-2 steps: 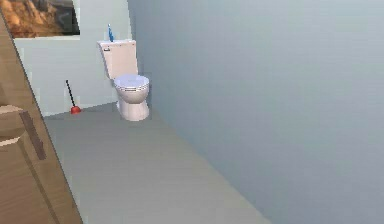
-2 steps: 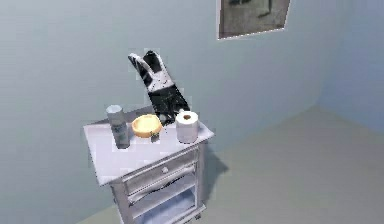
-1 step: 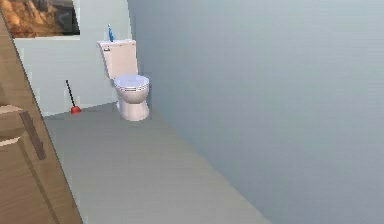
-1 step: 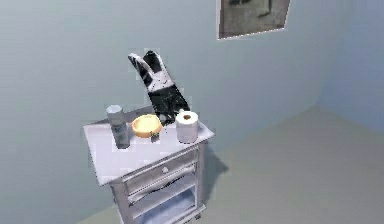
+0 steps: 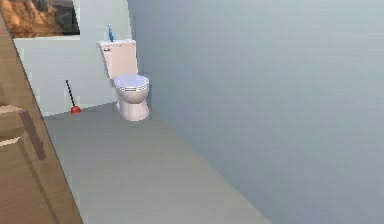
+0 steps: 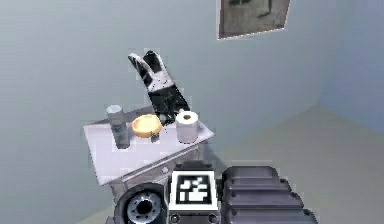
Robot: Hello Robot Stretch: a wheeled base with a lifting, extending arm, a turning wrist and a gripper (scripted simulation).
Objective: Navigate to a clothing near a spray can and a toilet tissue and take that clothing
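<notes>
Forward view shows a bathroom with pale blue walls [image 5: 260, 90] and a grey floor [image 5: 140, 170]. A brown wooden door [image 5: 20, 160] stands at this view's left edge. A white toilet [image 5: 131, 92] sits against the far wall. A framed picture [image 5: 45, 15] hangs up in the left corner. A red plunger [image 5: 73, 102] stands on the floor left of the toilet. A small blue bottle [image 5: 110, 34] stands on top of the toilet's tank.

Arm side view shows the dark robot arm [image 6: 255, 195] low down at the bottom edge. A small pale grey surface [image 6: 105, 150] stands by the blue wall. A grey framed picture [image 6: 255, 15] hangs high on that wall. A white square with black marks [image 6: 193, 190] sits on the arm. The jaws reach up and to the left above the surface, and their thin fingers [image 6: 153, 66] have only bare wall behind them, so they carry nothing. I cannot tell if the jaws are released or clenched.

Three little things stand in a row on the surface. A white toilet roll [image 6: 187, 128] is at the right end. A grey metal can [image 6: 117, 125] is at the left end. A yellow round lump [image 6: 147, 125] lies between them, just beside each one. It may be the clothing, but it is too small to be sure.
</notes>
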